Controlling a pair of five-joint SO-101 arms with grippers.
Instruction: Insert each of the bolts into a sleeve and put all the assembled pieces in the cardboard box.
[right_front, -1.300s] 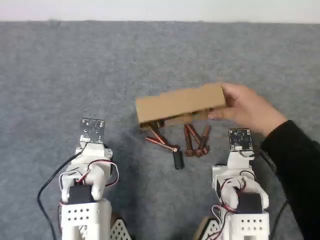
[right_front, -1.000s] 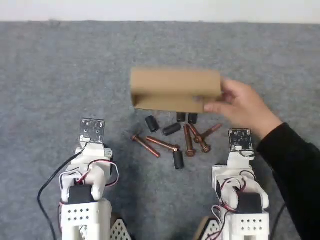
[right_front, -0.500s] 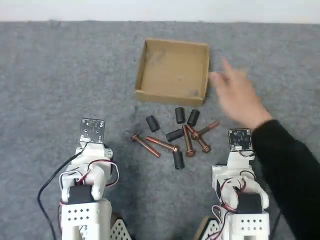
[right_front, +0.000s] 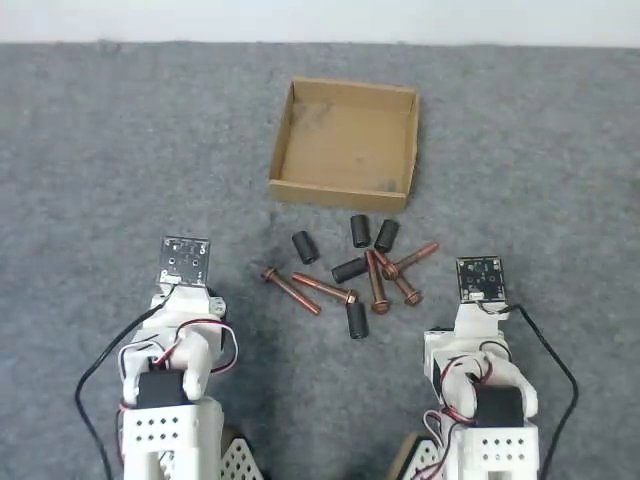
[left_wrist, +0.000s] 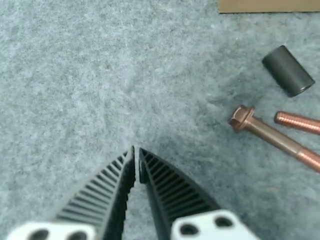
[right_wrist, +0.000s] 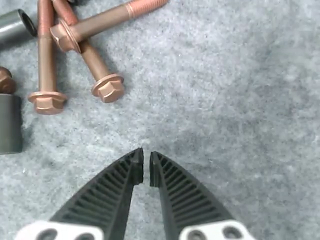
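The cardboard box (right_front: 340, 192) was seen upright, top open, set at the back. Just in front of it five black sleeves (right_front: 304, 247) were scattered loose: three were lined up nearest the box, a fourth sleeve (right_front: 348, 269) was laid crosswise in front of them, and a fifth sleeve (right_front: 356, 320) was left farthest out. Five copper bolts (right_front: 323, 288) were laid flat among them, none inserted. Two were angled on the left and three were crossed together on the right.

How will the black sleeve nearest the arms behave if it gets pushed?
The sleeve is a short round tube lying on its side, so it will probably roll if pushed across its length. The fuzzy grey mat should slow it quickly. It looks stiff and smooth-walled, so it likely keeps its shape but might slip in a loose grip.
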